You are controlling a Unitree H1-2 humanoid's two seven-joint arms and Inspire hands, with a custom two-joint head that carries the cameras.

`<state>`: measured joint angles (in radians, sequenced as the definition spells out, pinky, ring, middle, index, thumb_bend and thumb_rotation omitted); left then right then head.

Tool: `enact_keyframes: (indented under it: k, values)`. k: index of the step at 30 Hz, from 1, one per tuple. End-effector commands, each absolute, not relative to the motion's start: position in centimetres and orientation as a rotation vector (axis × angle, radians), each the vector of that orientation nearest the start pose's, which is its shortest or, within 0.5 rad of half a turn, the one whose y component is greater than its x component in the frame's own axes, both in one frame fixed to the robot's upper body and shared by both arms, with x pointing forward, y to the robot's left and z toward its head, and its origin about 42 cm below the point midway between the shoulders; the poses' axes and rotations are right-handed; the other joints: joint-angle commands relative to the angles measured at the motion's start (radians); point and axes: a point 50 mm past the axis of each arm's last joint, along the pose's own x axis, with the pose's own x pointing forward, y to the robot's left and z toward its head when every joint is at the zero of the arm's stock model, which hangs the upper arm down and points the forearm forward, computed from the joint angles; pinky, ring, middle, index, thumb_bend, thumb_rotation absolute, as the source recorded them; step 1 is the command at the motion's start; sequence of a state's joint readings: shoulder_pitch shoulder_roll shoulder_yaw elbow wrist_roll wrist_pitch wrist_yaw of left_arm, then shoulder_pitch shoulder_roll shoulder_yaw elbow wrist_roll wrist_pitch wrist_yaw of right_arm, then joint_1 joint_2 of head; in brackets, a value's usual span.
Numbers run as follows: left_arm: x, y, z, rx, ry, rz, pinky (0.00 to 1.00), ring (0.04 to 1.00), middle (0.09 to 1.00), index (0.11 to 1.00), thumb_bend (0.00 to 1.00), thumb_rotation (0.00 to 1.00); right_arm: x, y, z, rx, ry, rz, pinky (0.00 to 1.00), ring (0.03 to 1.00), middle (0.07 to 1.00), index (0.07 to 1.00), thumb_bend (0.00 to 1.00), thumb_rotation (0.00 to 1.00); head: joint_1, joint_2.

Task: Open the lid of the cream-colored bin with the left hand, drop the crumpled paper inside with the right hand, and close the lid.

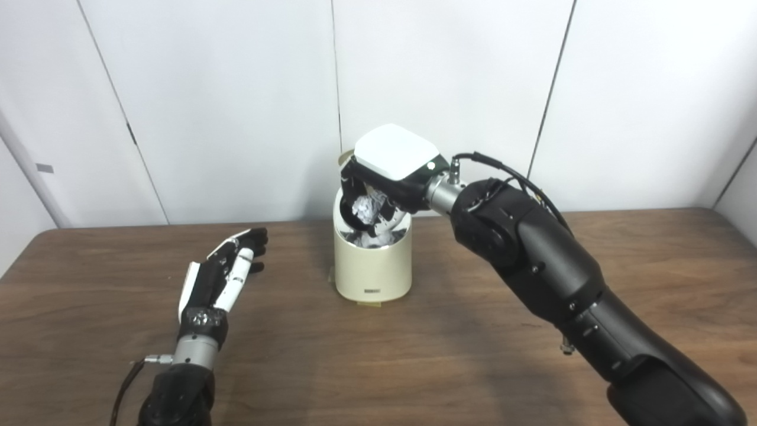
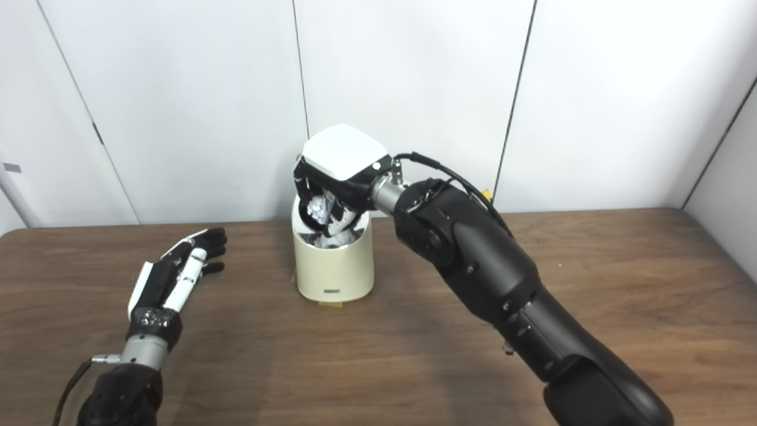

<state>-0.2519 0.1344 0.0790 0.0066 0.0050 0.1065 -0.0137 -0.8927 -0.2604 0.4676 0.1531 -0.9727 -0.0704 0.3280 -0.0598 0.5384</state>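
The cream-colored bin (image 1: 372, 266) stands at the middle of the table with its lid (image 1: 344, 157) tipped up behind; only the lid's edge shows past my right hand. My right hand (image 1: 393, 160), white-backed, hangs directly over the bin's open mouth, palm down, fingers curled around the crumpled paper (image 1: 366, 208). The paper sits just above the rim. White crumpled shapes show inside the bin's mouth (image 1: 378, 239); I cannot tell if they are paper or reflection. My left hand (image 1: 223, 273) is open and empty, low over the table left of the bin, apart from it.
The brown wooden table (image 1: 414, 355) runs across the view, with white wall panels (image 1: 236, 89) close behind the bin. My right forearm (image 1: 544, 278) crosses the table's right half.
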Motion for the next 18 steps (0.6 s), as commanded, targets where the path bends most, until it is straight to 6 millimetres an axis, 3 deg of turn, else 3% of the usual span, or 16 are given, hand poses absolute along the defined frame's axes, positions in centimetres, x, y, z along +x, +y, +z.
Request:
enact_keyframes:
  k: [1,9,12,18]
  values:
    - [36.88,25.56,19.00,0.138,-0.211,0.012,0.76,0.814,0.803,0.794,0.28,0.68,46.12,-9.91,36.58,-1.549,-0.810,0.373,0.28,0.406,0.537,0.473,0.52,0.00,-0.002,0.001]
    - [36.85,25.58,18.89,0.137,-0.212,0.010,0.77,0.821,0.807,0.794,0.27,0.70,46.20,-10.16,36.21,-1.573,-0.829,0.355,0.39,0.461,0.585,0.456,0.51,0.00,-0.003,0.002]
    - [36.83,25.54,18.90,0.143,-0.212,0.011,0.77,0.820,0.806,0.794,0.27,0.70,46.23,-10.19,36.03,-1.588,-0.846,0.354,0.46,0.542,0.622,0.481,0.52,0.10,-0.002,0.002]
    - [36.78,25.56,18.95,0.151,-0.210,0.006,0.76,0.819,0.811,0.800,0.27,0.71,46.08,-10.23,35.81,-1.592,-0.858,0.369,0.52,0.639,0.681,0.490,0.52,0.13,-0.001,0.002]
